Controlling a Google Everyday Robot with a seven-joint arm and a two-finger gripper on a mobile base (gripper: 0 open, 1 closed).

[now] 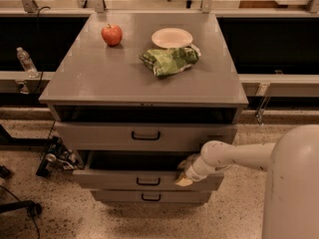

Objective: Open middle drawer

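Observation:
The grey cabinet (149, 78) has three drawer fronts stacked. The middle drawer (119, 179) is a shallow grey front with a small black loop handle (148, 181). It stands pulled out toward me, with a dark gap showing above its front. My gripper (183, 177) is at the right part of that drawer's front, against its top rim, right of the handle. My white arm (234, 156) reaches in from the right.
The top drawer (99, 135) also stands out a little, and the narrow bottom drawer (114, 196) sits below. On the cabinet top are a red apple (112, 34), a white plate (172, 37) and a green bag (169, 59). A water bottle (25, 61) stands on the left ledge.

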